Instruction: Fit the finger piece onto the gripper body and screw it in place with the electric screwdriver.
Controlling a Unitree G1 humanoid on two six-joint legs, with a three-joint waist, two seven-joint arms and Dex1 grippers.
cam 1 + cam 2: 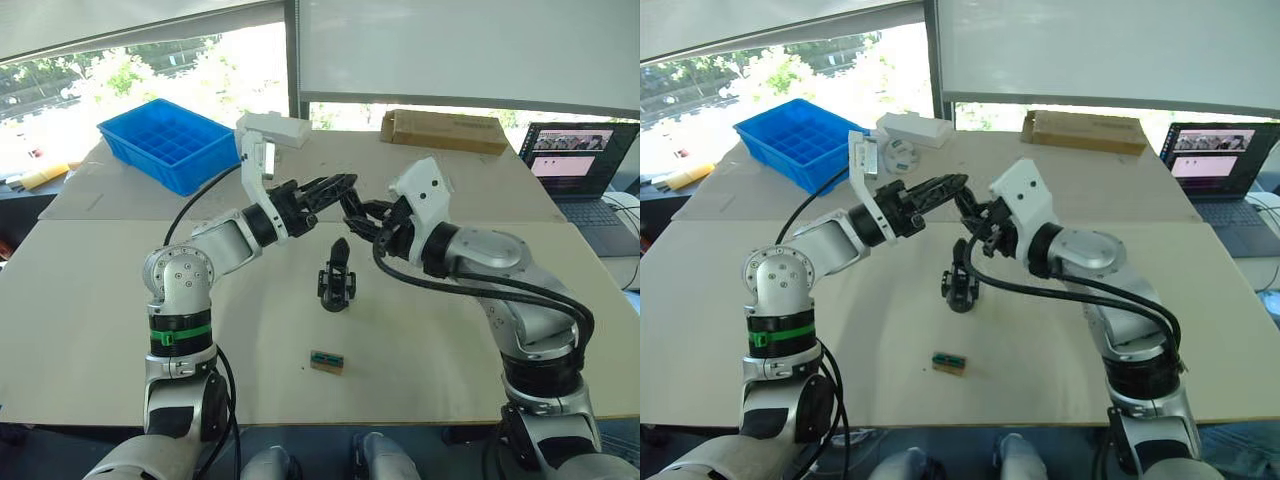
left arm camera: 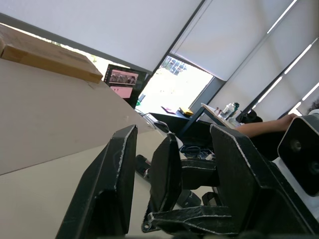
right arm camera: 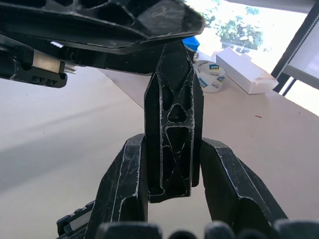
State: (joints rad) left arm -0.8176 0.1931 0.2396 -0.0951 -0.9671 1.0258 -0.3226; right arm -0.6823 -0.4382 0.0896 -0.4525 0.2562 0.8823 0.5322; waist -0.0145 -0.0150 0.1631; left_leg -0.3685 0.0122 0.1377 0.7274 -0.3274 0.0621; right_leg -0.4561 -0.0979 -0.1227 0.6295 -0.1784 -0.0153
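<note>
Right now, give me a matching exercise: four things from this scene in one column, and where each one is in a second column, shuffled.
Things:
1. finger piece
2. gripper body
3. blue bin
4. laptop

Places:
A. far left, on the table
B. standing mid-table
C. far right, screen lit
D. clamped in the right gripper

Pairs: 1-D, 2-B, 3-A, 4-C

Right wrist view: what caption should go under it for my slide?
The right claw clamps the finger piece upright, its tip meeting the left claw above the table.
</note>
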